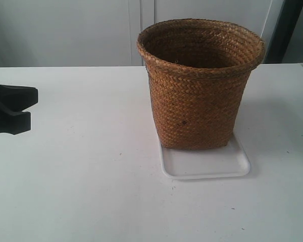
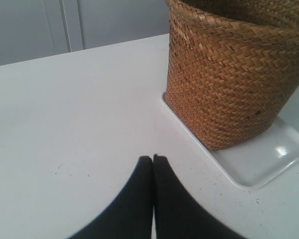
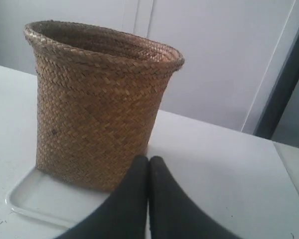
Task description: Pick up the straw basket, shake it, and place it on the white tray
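Basket stands upright on the tray, crowded toward its 12 o'clock edge, with bare tray at 6. My left gripper and right gripper are both clenched, empty and clear of it. I judge a stray nudge could tip it off.
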`<state>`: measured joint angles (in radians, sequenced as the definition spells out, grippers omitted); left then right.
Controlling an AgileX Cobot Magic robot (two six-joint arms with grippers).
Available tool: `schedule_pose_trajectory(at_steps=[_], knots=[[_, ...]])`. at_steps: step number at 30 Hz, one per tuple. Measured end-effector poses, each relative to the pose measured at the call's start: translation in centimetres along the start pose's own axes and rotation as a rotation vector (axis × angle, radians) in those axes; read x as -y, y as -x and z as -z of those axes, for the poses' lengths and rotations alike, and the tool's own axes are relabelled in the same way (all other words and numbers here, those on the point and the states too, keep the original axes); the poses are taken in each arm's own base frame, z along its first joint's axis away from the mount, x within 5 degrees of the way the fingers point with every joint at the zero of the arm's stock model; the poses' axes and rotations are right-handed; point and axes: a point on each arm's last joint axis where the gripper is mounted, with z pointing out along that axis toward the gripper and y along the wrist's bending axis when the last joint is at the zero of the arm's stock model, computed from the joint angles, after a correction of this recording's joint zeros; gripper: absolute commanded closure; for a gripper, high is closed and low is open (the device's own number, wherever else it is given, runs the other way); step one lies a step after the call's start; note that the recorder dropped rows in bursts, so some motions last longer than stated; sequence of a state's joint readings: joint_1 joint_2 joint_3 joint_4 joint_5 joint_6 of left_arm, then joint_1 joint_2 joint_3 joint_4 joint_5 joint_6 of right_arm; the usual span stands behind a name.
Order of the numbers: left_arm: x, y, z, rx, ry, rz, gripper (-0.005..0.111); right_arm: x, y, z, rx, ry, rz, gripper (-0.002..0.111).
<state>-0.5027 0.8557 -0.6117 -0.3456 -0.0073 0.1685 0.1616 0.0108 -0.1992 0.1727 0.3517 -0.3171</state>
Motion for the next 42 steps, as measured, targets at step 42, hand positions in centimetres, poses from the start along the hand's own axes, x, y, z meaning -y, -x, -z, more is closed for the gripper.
schedule_pose_trajectory(at_steps=[42], knots=[[0.0, 0.0, 0.0, 0.002, 0.001, 0.001, 0.107, -0.7, -4.7, -1.6, -0.007, 0.027, 0.022, 0.108]])
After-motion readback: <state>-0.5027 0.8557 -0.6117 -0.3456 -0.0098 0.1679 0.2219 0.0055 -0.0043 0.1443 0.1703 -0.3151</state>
